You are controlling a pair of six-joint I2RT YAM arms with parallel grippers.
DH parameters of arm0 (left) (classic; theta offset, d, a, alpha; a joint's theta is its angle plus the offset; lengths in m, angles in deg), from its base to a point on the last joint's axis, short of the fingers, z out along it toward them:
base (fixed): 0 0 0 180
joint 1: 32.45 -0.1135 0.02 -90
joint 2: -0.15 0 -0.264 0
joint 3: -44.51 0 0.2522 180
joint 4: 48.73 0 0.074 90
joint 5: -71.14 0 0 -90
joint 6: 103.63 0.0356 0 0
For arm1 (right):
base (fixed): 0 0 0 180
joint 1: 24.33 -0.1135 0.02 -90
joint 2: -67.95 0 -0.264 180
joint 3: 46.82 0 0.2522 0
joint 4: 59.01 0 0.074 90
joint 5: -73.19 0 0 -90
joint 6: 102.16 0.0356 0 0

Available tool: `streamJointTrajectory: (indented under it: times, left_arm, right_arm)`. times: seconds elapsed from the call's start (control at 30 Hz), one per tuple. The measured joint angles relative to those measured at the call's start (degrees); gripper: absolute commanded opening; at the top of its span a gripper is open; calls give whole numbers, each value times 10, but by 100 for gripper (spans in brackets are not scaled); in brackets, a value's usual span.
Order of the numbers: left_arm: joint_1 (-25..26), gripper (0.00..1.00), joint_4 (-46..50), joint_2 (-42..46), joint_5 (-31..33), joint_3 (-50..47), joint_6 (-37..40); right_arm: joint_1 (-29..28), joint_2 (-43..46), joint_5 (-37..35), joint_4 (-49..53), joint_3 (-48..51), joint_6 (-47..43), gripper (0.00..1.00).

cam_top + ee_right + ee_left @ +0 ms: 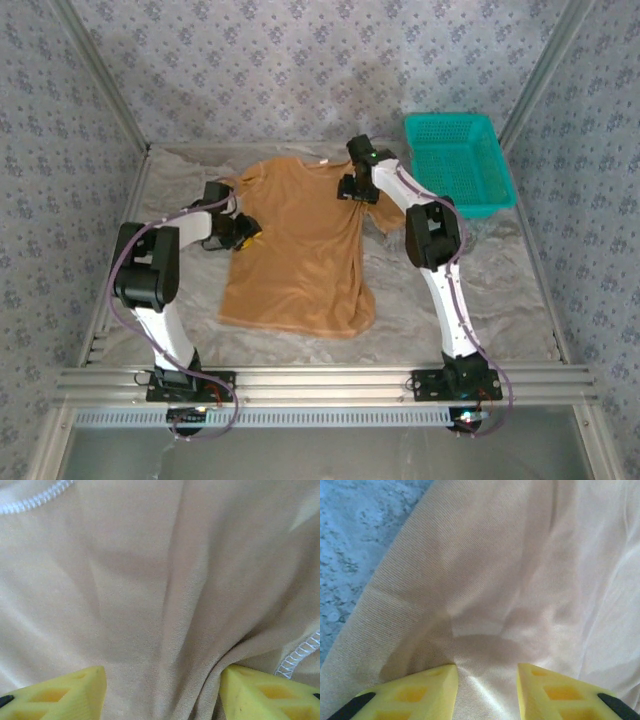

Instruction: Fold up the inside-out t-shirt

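T-shirt (pixel 300 250) lies flat on the table (pixel 490 290), collar far, hem near. Left gripper (pixel 243 234) presses its left edge, jaws partly open astride cloth. Right gripper (pixel 352 190), jaws wide, straddles a wrinkle at the right shoulder. Neither has pinched.

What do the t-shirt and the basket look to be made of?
T-shirt: soft knit cloth, likely cotton, matte tan; fine ribbed weave, wrinkles and white stitched seams show up close. Basket: teal plastic, probably, with stiff moulded mesh walls.
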Motion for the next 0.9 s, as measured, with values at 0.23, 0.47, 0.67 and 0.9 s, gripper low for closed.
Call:
streamJointTrajectory:
  times: [0.23,0.47,0.67,0.9]
  left_arm:
    - [40,39,-6,17,56,-3,-27]
    - [87,40,86,163,143,-16,-3]
    - [117,39,100,266,148,-92,2]
    - [156,36,96,228,136,-160,-12]
  right_arm:
    - [0,-32,12,50,-82,-26,66]
    - [-39,229,-17,21,244,-49,58]
    - [-133,444,-36,-30,488,-28,34]
    - [-281,493,-75,-38,668,28,35]
